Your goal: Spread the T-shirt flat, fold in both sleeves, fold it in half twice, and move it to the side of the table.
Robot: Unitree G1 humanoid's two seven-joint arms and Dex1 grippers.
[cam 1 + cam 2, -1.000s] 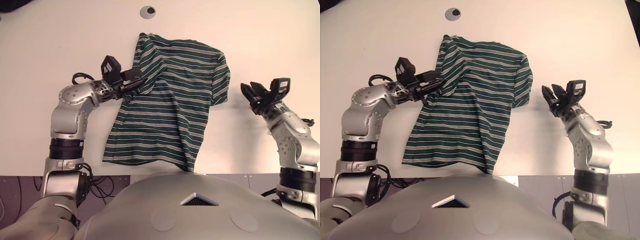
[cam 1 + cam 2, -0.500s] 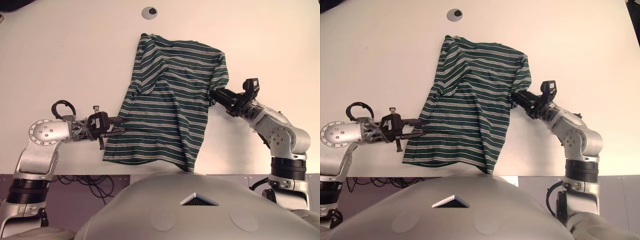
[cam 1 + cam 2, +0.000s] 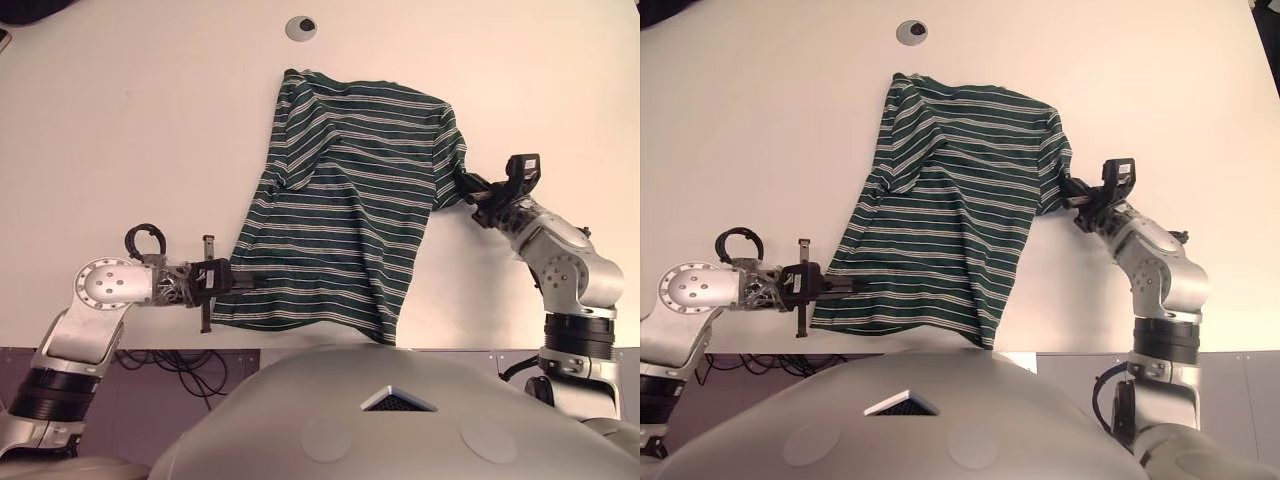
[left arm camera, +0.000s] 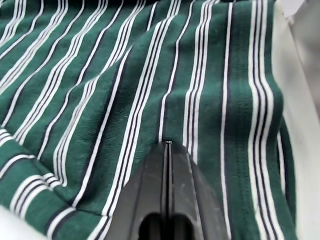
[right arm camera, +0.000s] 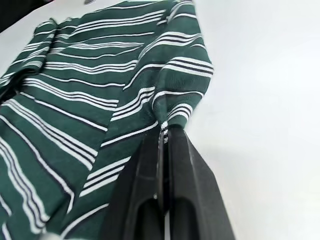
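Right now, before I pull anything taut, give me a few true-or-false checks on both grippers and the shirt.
1. The left gripper is shut on the T-shirt at its near hem. True.
2. The right gripper hangs open, clear of the cloth. False: it is shut on the edge of the shirt's right sleeve.
3. The T-shirt is folded in half. False: it lies at full length on the table, creased and skewed.
4. A round fitting sits in the table beyond the shirt's far end. True.

Striped T-shirt between left claw and right claw
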